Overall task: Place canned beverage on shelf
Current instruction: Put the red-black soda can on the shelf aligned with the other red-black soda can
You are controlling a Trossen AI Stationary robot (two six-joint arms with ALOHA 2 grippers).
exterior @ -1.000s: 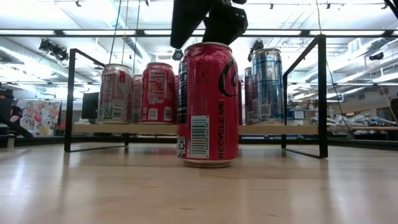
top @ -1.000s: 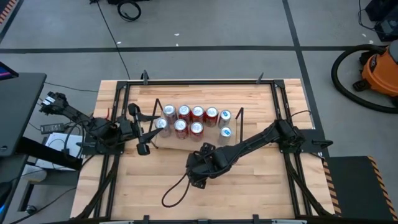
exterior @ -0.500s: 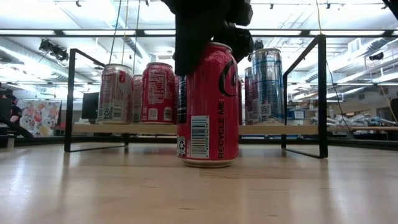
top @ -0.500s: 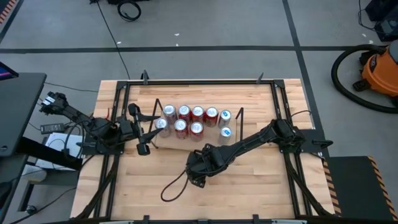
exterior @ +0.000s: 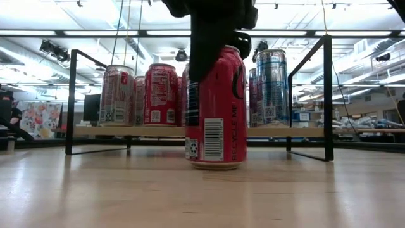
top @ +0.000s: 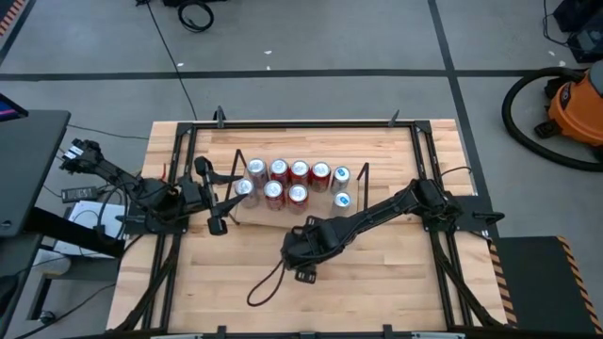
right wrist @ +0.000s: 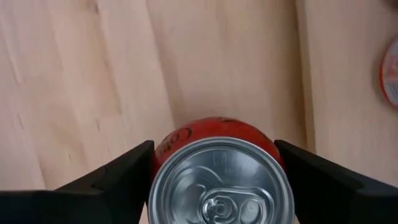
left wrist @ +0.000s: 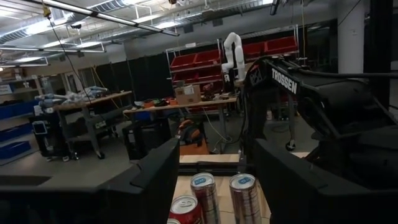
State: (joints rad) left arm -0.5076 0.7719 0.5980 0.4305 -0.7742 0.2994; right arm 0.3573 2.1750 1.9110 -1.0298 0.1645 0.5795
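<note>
A red can (exterior: 216, 120) stands upright with its base on the wooden tabletop, in front of the shelf (exterior: 126, 131). It also shows from above in the right wrist view (right wrist: 221, 180). My right gripper (top: 303, 250) reaches down over the can's top (exterior: 212, 38) and is shut on it. The shelf (top: 283, 215) is a light-wood board with black wire end frames, and several red and silver cans stand on it. My left gripper (top: 219, 212) is open and empty at the shelf's left end, its fingers level toward the cans (left wrist: 217, 180). My right gripper pinches the red can's upper side wall (right wrist: 163, 149) between its two fingers, one on each side just below the lid. The fingers (right wrist: 118, 180) come from above, pointing down. The can stands upright with its base (exterior: 215, 166) on the tabletop.
Several cans (top: 292, 184) fill the shelf's left and middle parts; two silver-blue ones (top: 341, 186) stand at its right end. Black rails (top: 419, 160) frame the tabletop. A black cable loop (top: 268, 282) hangs from my right arm's wrist. Bare wood lies around the red can.
My right gripper has come down from just above the red can, and its fingers now stand around the can's top. The can has shifted a little toward the table's right, with its base still on the table.
</note>
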